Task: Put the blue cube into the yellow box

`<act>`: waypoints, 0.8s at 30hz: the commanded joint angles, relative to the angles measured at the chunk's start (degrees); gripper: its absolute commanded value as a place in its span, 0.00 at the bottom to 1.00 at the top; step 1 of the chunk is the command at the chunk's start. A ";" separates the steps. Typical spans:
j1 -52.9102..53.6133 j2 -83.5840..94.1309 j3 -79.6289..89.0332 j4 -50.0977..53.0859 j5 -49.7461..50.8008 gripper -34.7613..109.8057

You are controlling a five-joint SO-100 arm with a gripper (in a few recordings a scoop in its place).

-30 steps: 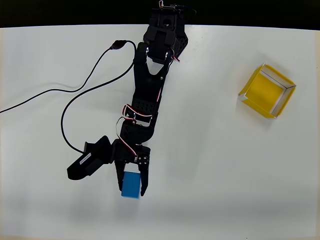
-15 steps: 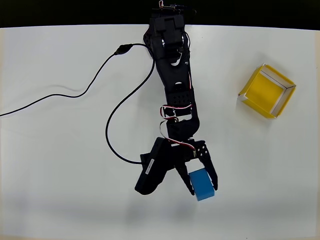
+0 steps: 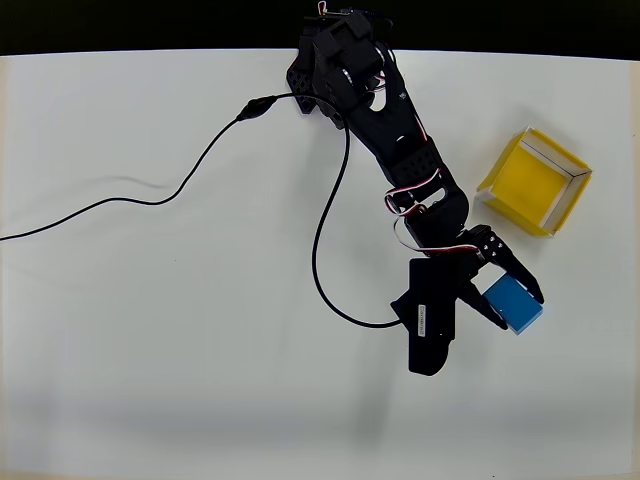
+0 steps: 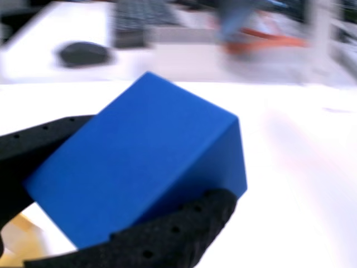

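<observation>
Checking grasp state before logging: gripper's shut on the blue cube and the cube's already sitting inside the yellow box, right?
Not quite. The gripper is shut on the blue cube, but the overhead view shows the cube outside the yellow box, below it in the picture and apart from it, over the white table.

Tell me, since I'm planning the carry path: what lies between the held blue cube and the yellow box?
Nothing: in the overhead view the white table between the blue cube, held in the tool, and the yellow box is bare.
</observation>
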 commanded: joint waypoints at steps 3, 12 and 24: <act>-9.58 12.39 1.41 1.58 0.53 0.36; -18.11 18.90 5.19 12.74 3.96 0.37; -22.06 20.04 0.00 37.00 15.21 0.37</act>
